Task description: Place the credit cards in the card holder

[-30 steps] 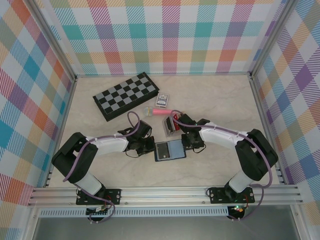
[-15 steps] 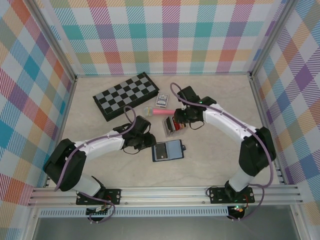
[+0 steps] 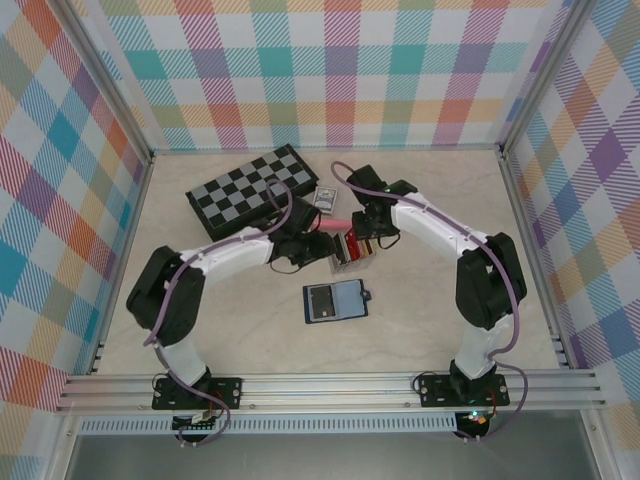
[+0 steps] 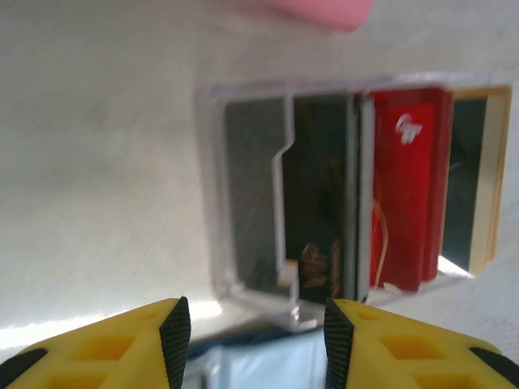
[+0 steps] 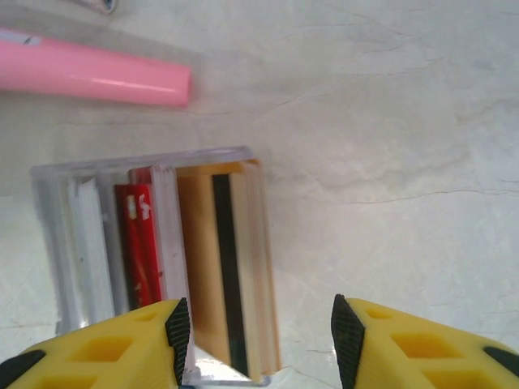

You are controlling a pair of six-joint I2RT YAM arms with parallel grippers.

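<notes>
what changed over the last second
The left claw and right claw left the open card holder and moved farther out to the clear box of credit cards. Both are open over it, holding nothing. The card holder, chessboard and pink tube stayed put.

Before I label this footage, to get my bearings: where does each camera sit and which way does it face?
Top external: above and behind the arms, looking down on the table; both arms and bases show.
Left wrist: on the left arm, looking down at the clear box; open left gripper at the bottom.
Right wrist: on the right arm, looking down at that box; open right gripper at the bottom.
Shared: both wrist views catch the clear box, its red card and the pink tube.
</notes>
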